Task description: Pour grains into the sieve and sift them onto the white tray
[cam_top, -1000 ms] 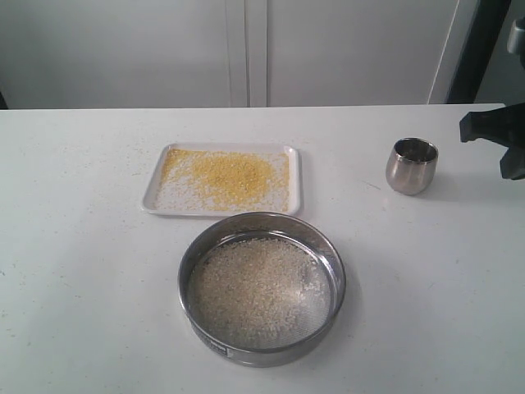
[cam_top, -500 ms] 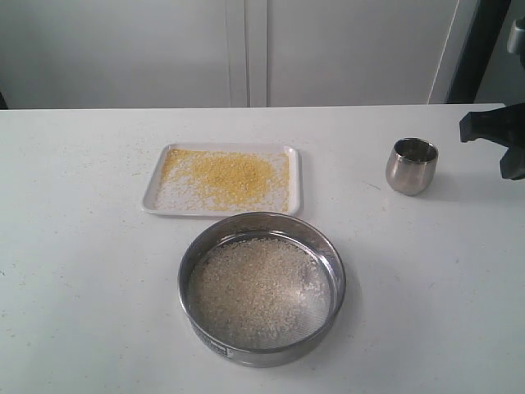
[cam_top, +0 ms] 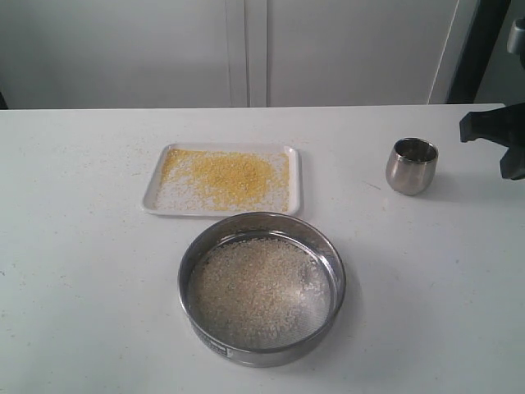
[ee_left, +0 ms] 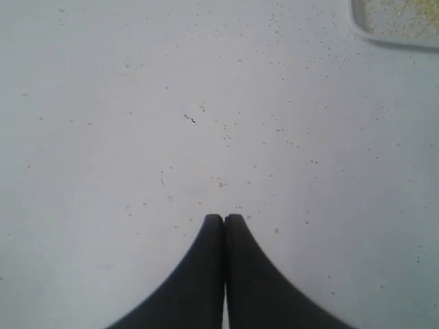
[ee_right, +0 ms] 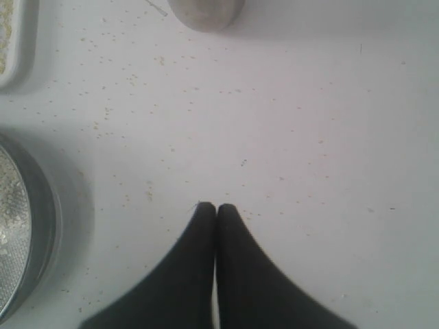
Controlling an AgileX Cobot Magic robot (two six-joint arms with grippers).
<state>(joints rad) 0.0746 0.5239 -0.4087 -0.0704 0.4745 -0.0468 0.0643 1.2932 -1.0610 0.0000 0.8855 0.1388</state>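
The round steel sieve [cam_top: 262, 287] rests on the table near the front, with whitish rice-like grains [cam_top: 250, 287] spread over its mesh. Directly behind it lies the white tray [cam_top: 152, 197], covered with golden-yellow grains [cam_top: 230, 175]. My left gripper [ee_left: 224, 218] is shut and empty over bare table, a corner of the tray [ee_left: 357, 29] at the edge of its view. Also shut and empty, my right gripper [ee_right: 217, 207] hovers over the table with the sieve's wall [ee_right: 41, 219] off to one side. In the exterior view only a black part of the right arm [cam_top: 496, 135] shows at the right edge.
A small rounded steel cup [cam_top: 411, 165] stands upright at the back right, also seen as the cup [ee_right: 206, 14] in the right wrist view. Loose grains are scattered over the white table [cam_top: 90, 271]. A pale wall with cabinet panels runs behind the table.
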